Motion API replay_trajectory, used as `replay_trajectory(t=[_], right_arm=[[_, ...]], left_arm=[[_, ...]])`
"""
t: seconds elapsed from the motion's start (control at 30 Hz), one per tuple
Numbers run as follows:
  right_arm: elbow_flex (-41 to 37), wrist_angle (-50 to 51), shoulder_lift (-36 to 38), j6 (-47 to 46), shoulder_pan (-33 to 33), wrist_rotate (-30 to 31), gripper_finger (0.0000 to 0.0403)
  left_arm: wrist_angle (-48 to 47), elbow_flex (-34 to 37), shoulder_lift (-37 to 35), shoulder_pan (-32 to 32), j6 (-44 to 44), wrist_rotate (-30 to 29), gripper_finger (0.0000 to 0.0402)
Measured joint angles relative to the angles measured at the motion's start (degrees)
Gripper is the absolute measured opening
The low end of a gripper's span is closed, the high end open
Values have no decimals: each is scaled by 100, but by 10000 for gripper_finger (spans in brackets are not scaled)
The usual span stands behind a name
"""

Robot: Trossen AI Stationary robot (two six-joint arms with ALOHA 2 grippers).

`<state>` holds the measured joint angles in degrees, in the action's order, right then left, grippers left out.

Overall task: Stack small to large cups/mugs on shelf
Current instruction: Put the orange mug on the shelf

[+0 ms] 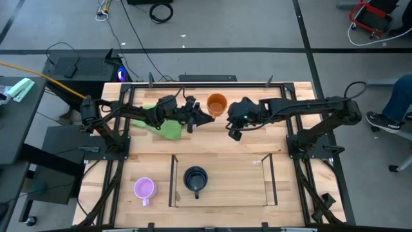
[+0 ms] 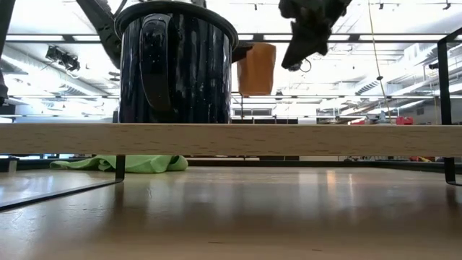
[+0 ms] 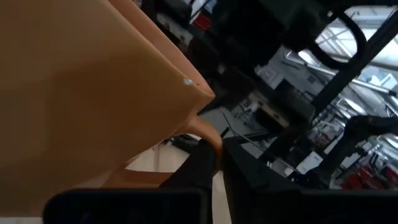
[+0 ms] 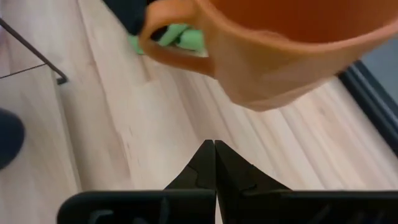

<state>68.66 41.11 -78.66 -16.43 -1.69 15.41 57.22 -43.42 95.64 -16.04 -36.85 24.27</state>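
A: Where is the orange mug (image 1: 217, 103)?

B: Off the table (image 1: 219, 145), at its far edge beyond the shelf (image 1: 221, 182). The left hand (image 1: 205, 118) is clamped on the mug's handle, on the side toward the green cloth (image 1: 165, 126).

A: And the right hand (image 1: 233, 130)?

B: Just beside the orange mug on the opposite side, fingers together, holding nothing.

A: How should the carry go?

B: I'd keep the mug level, since a handle grip lets it swing, and bring it toward the shelf high enough to clear the black side frames. The black mug (image 1: 195, 178) already sits on the shelf floor, so lower it onto that one squarely, rim to base. The right hand should stay clear of the path.

A: The purple mug (image 1: 144, 189)?

B: Outside the shelf, on the cloth's side of it.

A: Surface and room?

B: Light wooden planks, fairly glossy. Beyond it, grey floor with cables (image 1: 160, 10), and a person's leg (image 1: 398, 103) at the edge past the right arm.
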Motion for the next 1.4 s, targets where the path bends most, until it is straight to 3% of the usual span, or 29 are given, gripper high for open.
replay_trajectory(t=[0.27, 0.53, 0.93, 1.2, 1.4], right_arm=[[0, 697, 570, -475, 349, 802, 2], [0, 1285, 1090, -1016, 648, 1478, 2], [0, 1879, 1670, -1517, 828, 1715, 2], [0, 1979, 1839, -1667, 821, 1908, 2], [0, 1977, 1789, -1804, 821, 1625, 2]], left_arm=[[-891, -748, 0, 414, 508, -262, 24], [-1823, -1375, 0, 1064, 1141, -1068, 24], [-1906, -1681, 0, 2009, 1262, -1702, 24], [-1941, -1681, 0, 2378, 866, -1723, 24], [-1944, -1681, 0, 2534, 295, -1532, 24]])
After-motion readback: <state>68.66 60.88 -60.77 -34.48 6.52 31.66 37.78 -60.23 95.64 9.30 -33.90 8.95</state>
